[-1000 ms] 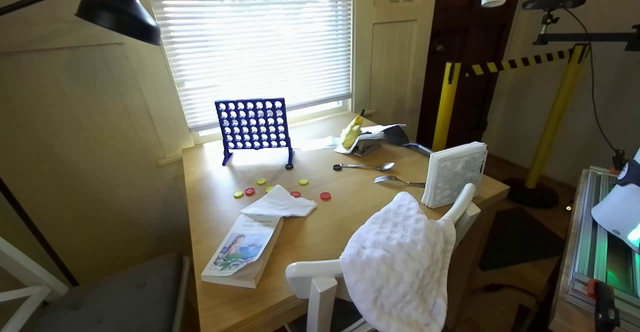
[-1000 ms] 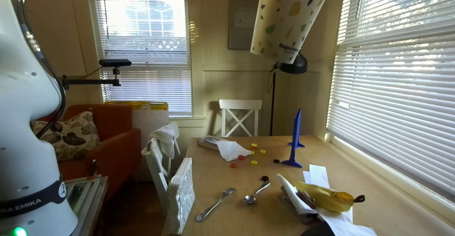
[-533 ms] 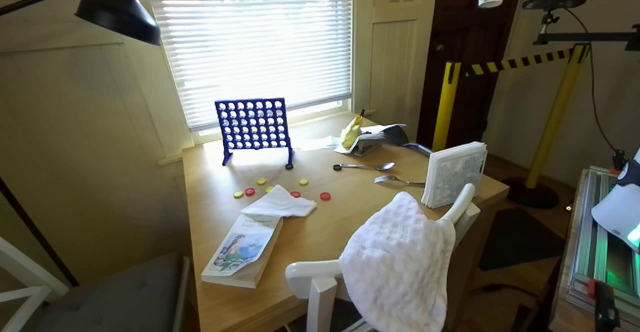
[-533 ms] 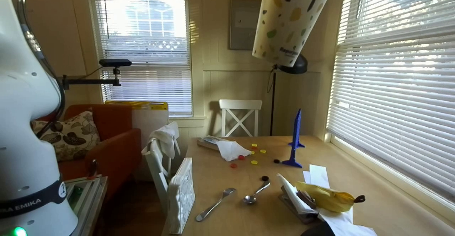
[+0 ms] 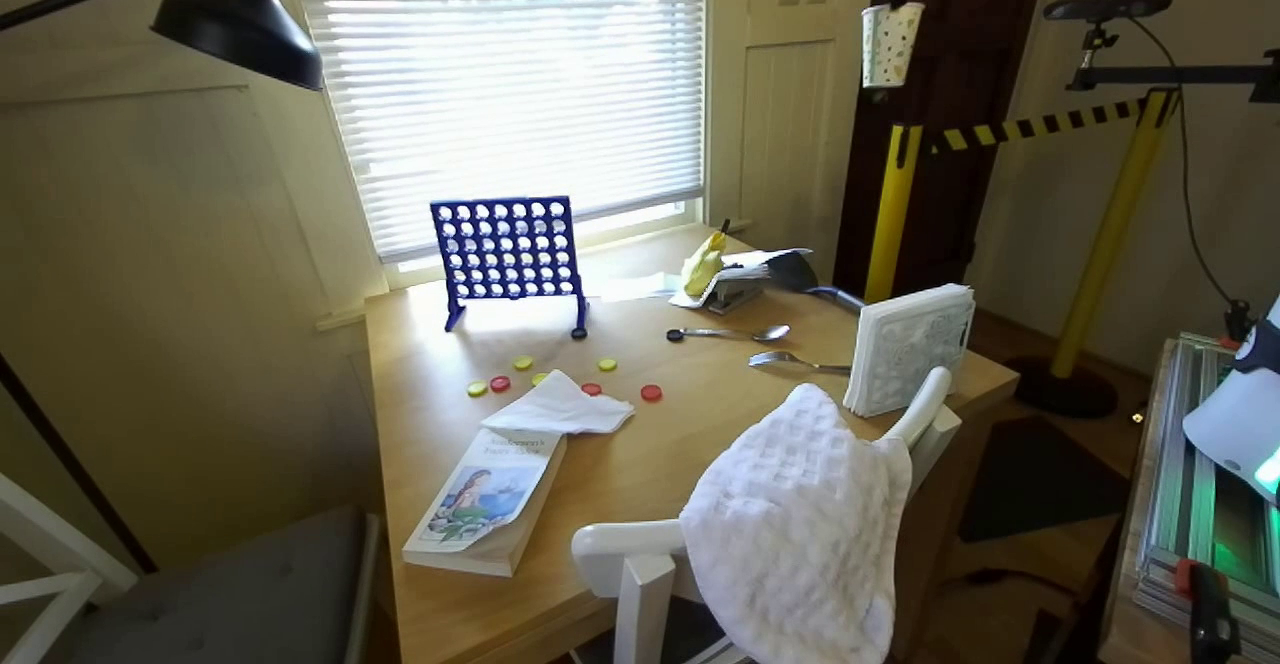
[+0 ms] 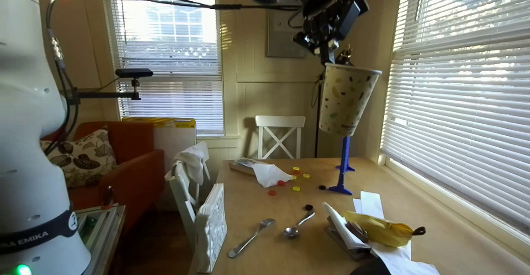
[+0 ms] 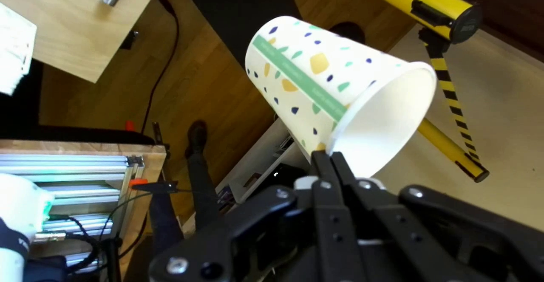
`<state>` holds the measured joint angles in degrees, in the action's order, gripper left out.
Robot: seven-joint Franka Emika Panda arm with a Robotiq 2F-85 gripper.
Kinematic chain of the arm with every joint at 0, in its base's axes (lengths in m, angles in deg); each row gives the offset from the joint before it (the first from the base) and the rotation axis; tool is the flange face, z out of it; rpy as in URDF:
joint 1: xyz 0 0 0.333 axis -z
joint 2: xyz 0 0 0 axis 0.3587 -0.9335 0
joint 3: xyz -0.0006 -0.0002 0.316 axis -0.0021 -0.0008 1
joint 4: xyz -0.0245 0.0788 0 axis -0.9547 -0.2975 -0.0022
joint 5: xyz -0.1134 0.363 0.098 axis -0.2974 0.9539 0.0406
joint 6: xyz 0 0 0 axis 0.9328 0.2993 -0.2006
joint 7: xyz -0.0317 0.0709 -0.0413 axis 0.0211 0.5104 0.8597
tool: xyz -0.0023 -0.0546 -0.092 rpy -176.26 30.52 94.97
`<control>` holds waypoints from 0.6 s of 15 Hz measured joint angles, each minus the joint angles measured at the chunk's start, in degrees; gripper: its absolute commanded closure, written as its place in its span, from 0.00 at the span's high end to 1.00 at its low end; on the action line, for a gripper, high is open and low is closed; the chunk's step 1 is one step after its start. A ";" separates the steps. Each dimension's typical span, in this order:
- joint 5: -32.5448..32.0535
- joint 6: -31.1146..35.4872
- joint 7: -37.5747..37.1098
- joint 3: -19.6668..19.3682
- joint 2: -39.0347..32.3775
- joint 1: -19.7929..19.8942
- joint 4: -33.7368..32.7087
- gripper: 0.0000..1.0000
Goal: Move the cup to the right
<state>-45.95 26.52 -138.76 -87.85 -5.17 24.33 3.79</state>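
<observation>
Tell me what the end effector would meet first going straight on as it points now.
Probably the wooden floor, perhaps the white shelf, beyond the cup that the end effector grips. In the wrist view the cup hides part of that line, so depth is unclear.

Setting: home-like living or dining room, part robotics workspace. Domestic evidence: orange armchair (image 6: 132, 175) with leaf-print cushion (image 6: 87, 159), slatted white window blinds (image 6: 451, 121), panelled wall (image 6: 252, 101), white cross-backed chair (image 6: 280, 121), wooden surface (image 5: 660, 464) bearing a blue grid game (image 5: 510, 251), a book (image 5: 485, 499) and a spoon (image 6: 291, 232); black lamp (image 5: 240, 24); wooden floor (image 7: 204, 86) in wrist view. Lab-side evidence: robot arm (image 6: 33, 142) in both exterior views, bracket-mounted camera (image 6: 134, 73), yellow posts (image 5: 892, 214) joined by striped barrier tape (image 5: 1040, 126). Whether a lived-in house or a furnished test room: cannot tell.
</observation>
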 measured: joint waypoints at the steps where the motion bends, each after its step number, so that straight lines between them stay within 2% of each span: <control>1: 0.14 1.48 -0.36 -0.08 -1.04 -0.30 0.00 0.01; 4: 3.04 8.12 0.18 -1.73 -2.36 0.33 0.90 0.01; 7: 9.41 16.72 1.07 -2.93 -2.44 0.82 5.64 0.03; 9: 11.48 19.52 1.59 -2.98 -2.57 0.98 7.54 0.03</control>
<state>-34.47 46.04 -137.16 -90.83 -7.74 25.31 11.33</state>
